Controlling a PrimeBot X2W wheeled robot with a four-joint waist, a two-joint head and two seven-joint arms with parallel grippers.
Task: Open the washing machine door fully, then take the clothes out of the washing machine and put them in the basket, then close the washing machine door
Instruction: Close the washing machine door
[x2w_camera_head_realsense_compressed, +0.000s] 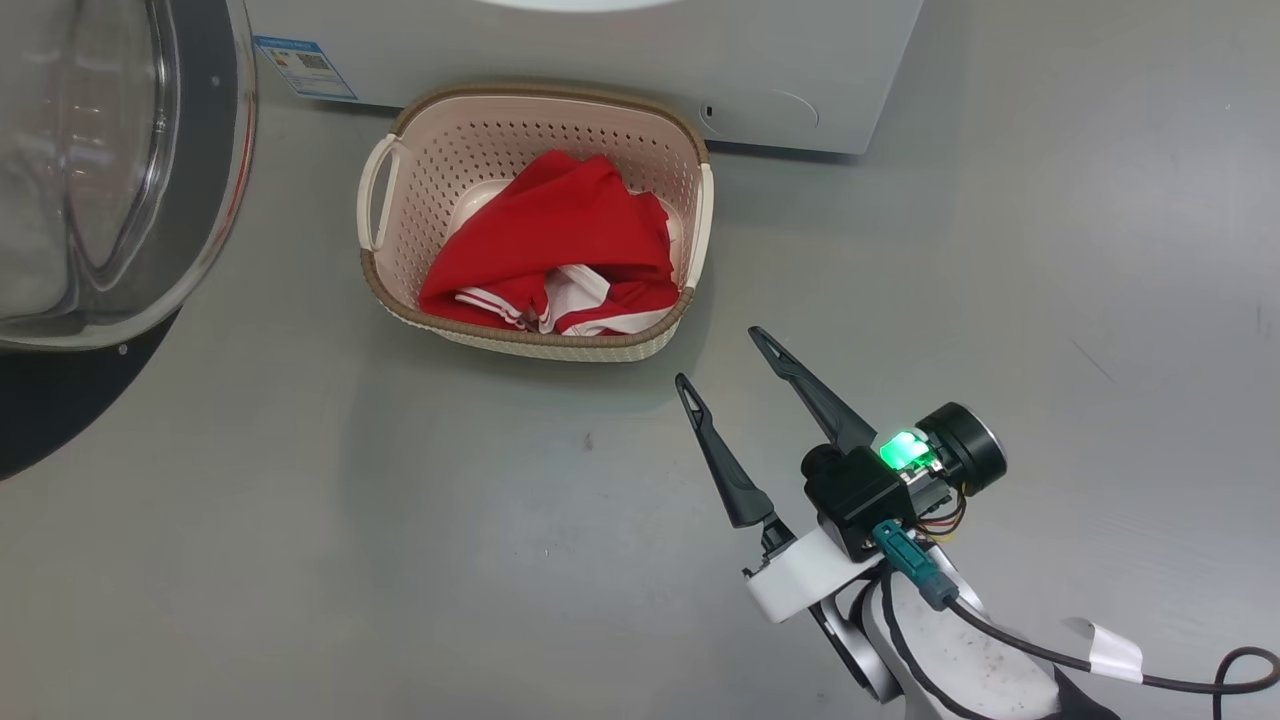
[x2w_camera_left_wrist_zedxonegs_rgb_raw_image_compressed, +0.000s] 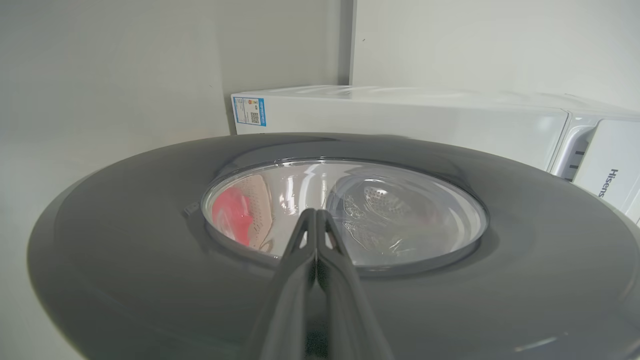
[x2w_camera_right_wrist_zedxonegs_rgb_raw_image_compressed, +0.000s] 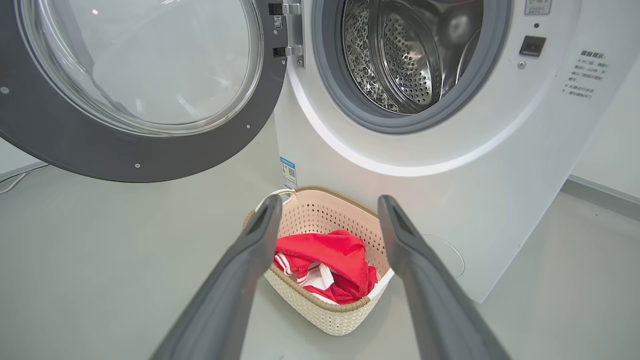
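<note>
red clothes (x2w_camera_head_realsense_compressed: 560, 240) bundled inside cream basket (x2w_camera_head_realsense_compressed: 430, 180), before white washing machine (x2w_camera_right_wrist_zedxonegs_rgb_raw_image_compressed: 450, 210) | right gripper (x2w_camera_head_realsense_compressed: 719, 356) empty, fingers spread wide, just beside basket's near corner, clear of clothes | left gripper (x2w_camera_left_wrist_zedxonegs_rgb_raw_image_compressed: 315, 214) fingers pressed together, pointing at glass of swung-open washing machine door (x2w_camera_left_wrist_zedxonegs_rgb_raw_image_compressed: 125, 240)

The clothes (x2w_camera_head_realsense_compressed: 560, 235) are seen in bright red, edged with white stripes and white trim. The basket (x2w_camera_head_realsense_compressed: 420, 230) is coloured cream, its walls patterned with rows of small round holes and its rim finished in a brown woven look. The washing machine (x2w_camera_right_wrist_zedxonegs_rgb_raw_image_compressed: 450, 210) is cased in white, with a grey gasket (x2w_camera_right_wrist_zedxonegs_rgb_raw_image_compressed: 327, 75), a perforated steel drum (x2w_camera_right_wrist_zedxonegs_rgb_raw_image_compressed: 405, 65) and a blue label (x2w_camera_head_realsense_compressed: 303, 65). The washing machine door (x2w_camera_right_wrist_zedxonegs_rgb_raw_image_compressed: 75, 145) is rimmed in dark grey around clear glass. The floor (x2w_camera_head_realsense_compressed: 300, 560) is coloured grey. The right gripper (x2w_camera_head_realsense_compressed: 718, 356) is finished in black, with a green light (x2w_camera_head_realsense_compressed: 903, 450) lit at its wrist.
</note>
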